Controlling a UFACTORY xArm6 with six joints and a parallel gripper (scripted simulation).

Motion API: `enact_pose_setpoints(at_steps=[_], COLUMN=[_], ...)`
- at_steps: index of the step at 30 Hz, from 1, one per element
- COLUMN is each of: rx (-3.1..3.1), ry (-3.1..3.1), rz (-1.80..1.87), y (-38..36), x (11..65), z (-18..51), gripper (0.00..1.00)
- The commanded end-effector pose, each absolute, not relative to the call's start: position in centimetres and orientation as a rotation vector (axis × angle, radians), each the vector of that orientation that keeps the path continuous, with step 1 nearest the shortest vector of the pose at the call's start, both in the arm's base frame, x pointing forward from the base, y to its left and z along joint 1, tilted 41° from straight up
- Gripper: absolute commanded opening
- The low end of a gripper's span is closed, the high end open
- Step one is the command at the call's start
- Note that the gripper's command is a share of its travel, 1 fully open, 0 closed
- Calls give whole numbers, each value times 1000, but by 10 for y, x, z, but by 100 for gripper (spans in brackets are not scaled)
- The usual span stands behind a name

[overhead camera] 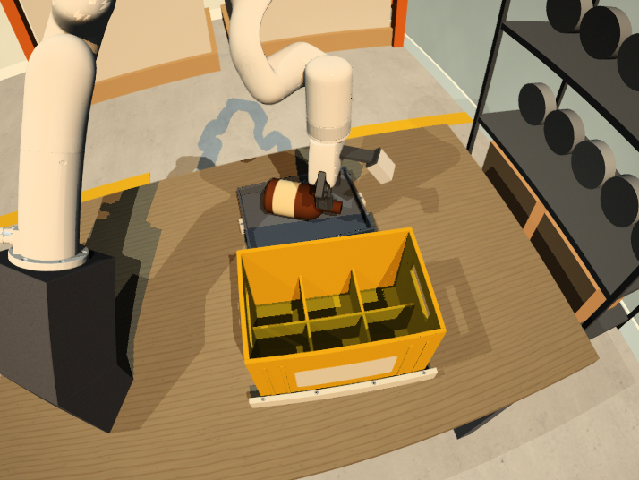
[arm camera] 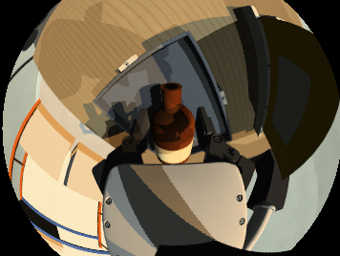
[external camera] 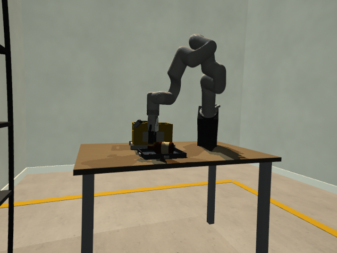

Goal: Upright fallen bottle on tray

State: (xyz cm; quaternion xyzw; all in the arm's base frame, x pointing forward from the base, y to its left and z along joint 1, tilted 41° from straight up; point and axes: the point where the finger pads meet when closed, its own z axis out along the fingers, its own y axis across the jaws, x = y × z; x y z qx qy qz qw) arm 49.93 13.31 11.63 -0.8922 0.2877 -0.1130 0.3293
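The brown bottle (overhead camera: 284,199) (external camera: 165,147) (arm camera: 172,125) with a cream label lies on its side in the dark tray (overhead camera: 288,233) (external camera: 174,156) (arm camera: 180,54). Its neck points to the right in the top view. The tray rests level on the table. My gripper (overhead camera: 324,202) (external camera: 151,141) (arm camera: 172,116) is open and points down over the bottle's neck and shoulder. In the wrist view one finger stands on each side of the bottle, with gaps. In the exterior view the fingertips are slightly above the neck. The fingers hide part of the neck in the top view.
The yellow crate (overhead camera: 330,261) (external camera: 138,136) stands level close beside the tray, its compartments open upward. A pale bar (overhead camera: 343,387) lies along the crate's far side from the tray. A dark shelf rack (overhead camera: 557,139) stands beyond the table (overhead camera: 170,340).
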Motion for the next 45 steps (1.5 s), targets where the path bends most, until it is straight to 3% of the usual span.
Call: enact_pose_setpoints(at_steps=[1, 45], rx=[-2333, -2333], ry=[753, 753], rz=[-299, -299], y=[133, 143], x=[500, 508], z=[117, 102], gripper=[65, 65])
